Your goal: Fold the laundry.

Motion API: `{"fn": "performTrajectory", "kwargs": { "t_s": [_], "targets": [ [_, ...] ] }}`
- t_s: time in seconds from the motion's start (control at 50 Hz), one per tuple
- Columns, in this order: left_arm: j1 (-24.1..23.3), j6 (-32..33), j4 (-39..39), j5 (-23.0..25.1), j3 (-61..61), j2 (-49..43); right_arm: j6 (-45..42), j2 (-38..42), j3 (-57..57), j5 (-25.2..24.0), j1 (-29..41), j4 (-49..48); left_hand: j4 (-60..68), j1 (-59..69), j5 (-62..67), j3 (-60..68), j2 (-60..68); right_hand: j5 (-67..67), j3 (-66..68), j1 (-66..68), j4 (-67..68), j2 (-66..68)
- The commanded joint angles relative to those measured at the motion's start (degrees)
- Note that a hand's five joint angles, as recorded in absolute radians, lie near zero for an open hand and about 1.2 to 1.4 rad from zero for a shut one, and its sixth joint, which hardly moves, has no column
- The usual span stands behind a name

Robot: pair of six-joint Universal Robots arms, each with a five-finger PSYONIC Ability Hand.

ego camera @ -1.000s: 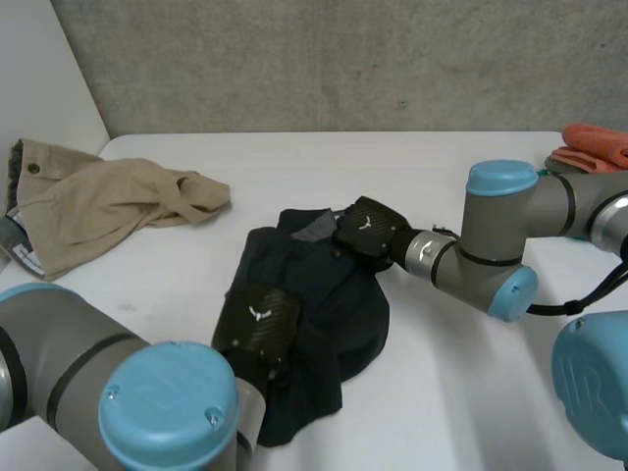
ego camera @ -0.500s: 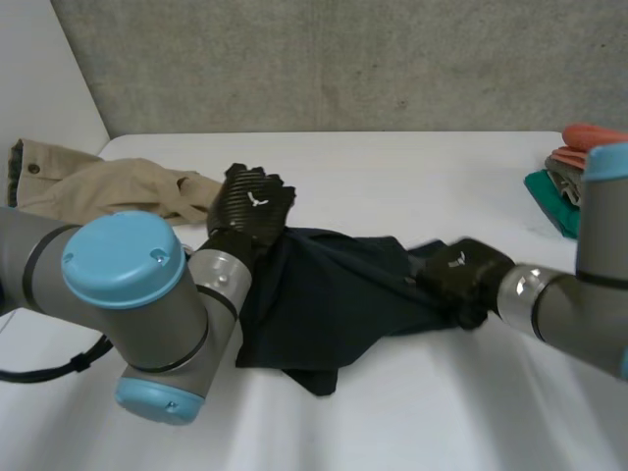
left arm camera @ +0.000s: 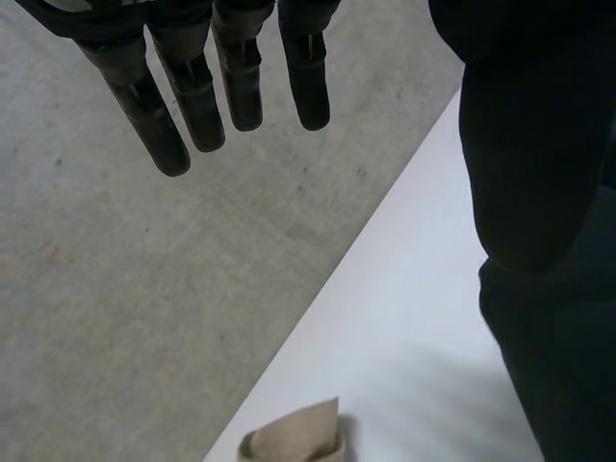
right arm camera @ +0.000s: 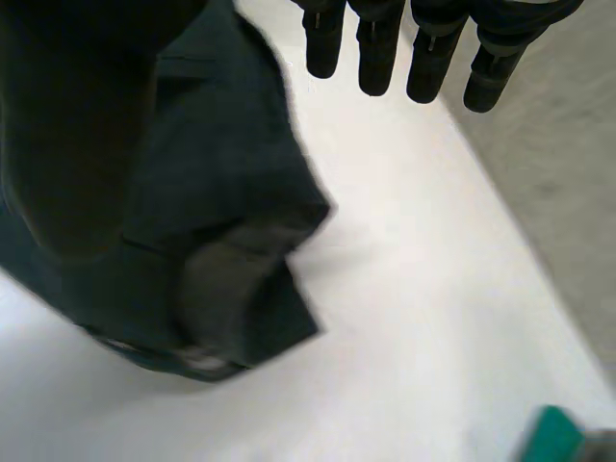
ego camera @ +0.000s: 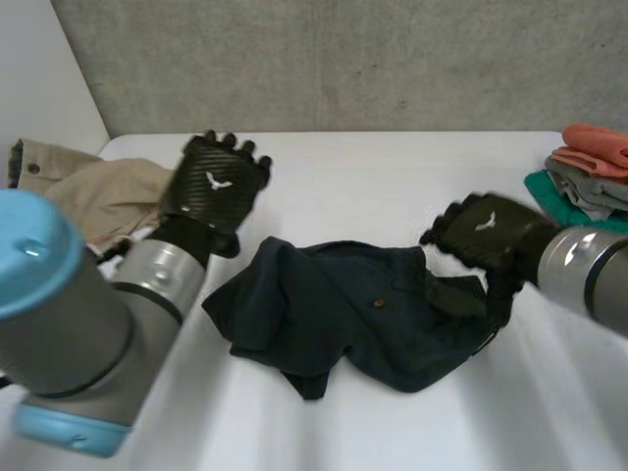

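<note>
While the left hand (ego camera: pixel 214 186) hung above the white table (ego camera: pixel 392 167), its fingers (left arm camera: pixel 241 87) were straight and spread, holding nothing. Tan garment (ego camera: pixel 88 196) lay crumpled just beside that hand on its outer side, partly hidden by the left arm (ego camera: pixel 88 324). Dark navy garment (ego camera: pixel 363 314) lay bunched on the table between the two hands, clear of the left fingers, one button (ego camera: pixel 378 304) facing up. Right hand (ego camera: pixel 486 231) sat over the garment's right end. Its fingers (right arm camera: pixel 375 48) were straight too, with nothing pinched and the cloth under the palm. Folded stack (ego camera: pixel 589 167) of orange, grey and green pieces sat beyond the right hand, near the table edge.
</note>
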Motion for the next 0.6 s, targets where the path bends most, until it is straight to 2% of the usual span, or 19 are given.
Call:
{"fn": "performTrajectory", "kwargs": {
  "t_s": [0.02,0.12,0.14,0.22,0.3,0.44,0.5,0.52,0.54,0.58,0.6],
  "targets": [
    [3.1,-4.7,-10.4,1.3,3.0,2.9,2.3,2.2,-9.3,-0.3,-1.1,-3.0,0.3,-1.7,0.9,0.1,0.1,-2.4,-2.1,-3.0,-2.0,-2.1],
    [4.5,-15.6,-16.7,0.0,6.2,1.0,9.0,14.3,-18.4,-3.3,-0.8,-5.8,0.6,-1.4,1.3,0.4,0.5,-2.4,-2.1,-3.0,-2.0,-2.1],
    [4.8,-19.9,-19.0,-0.4,7.3,-0.2,10.8,18.0,-21.2,-4.4,-0.7,-5.5,0.8,-1.2,1.4,0.6,0.6,-2.4,-2.1,-3.0,-2.0,-2.1],
    [5.2,-28.6,-23.8,-0.3,9.2,-4.0,15.9,26.2,-26.7,-5.4,-0.2,-5.0,1.3,-0.7,2.0,1.1,1.1,-2.4,-2.1,-3.0,-2.0,-2.1],
    [5.5,-31.4,-26.2,0.3,10.2,-8.2,20.7,31.9,-29.8,-6.7,0.3,-4.3,1.7,-0.3,2.3,1.4,1.5,-2.4,-2.1,-3.0,-2.0,-2.1],
    [5.2,-31.1,-27.2,0.8,12.8,-16.0,24.9,37.7,-31.0,-9.4,0.5,-1.8,2.7,0.7,3.3,2.4,2.5,-2.4,-2.1,-3.0,-2.0,-2.1],
    [5.6,-30.3,-27.7,1.4,15.3,-19.0,25.9,39.5,-31.1,-9.8,1.0,-1.4,7.2,5.2,7.8,6.9,7.0,5.9,6.2,5.3,6.3,6.2],
    [5.6,-29.9,-27.8,1.4,16.2,-19.8,26.3,40.2,-31.8,-9.9,1.4,-1.4,10.0,8.0,10.7,9.8,9.9,15.3,15.5,14.7,15.7,15.6],
    [5.7,-29.1,-27.8,1.4,18.1,-21.6,26.5,40.6,-32.2,-9.9,1.5,-1.4,21.6,19.6,22.2,21.3,21.4,21.7,22.0,21.1,22.1,22.0],
    [5.7,-28.0,-27.7,1.4,20.0,-23.2,26.7,41.2,-33.0,-9.9,1.5,-1.5,35.2,33.2,35.9,35.0,35.1,35.8,36.1,35.2,36.2,36.1],
    [5.6,-27.4,-27.7,1.3,21.1,-24.0,26.9,41.6,-33.9,-10.1,1.5,-1.6,42.6,40.6,43.3,42.4,42.4,51.9,52.1,51.3,52.3,52.2]
  ]
}}
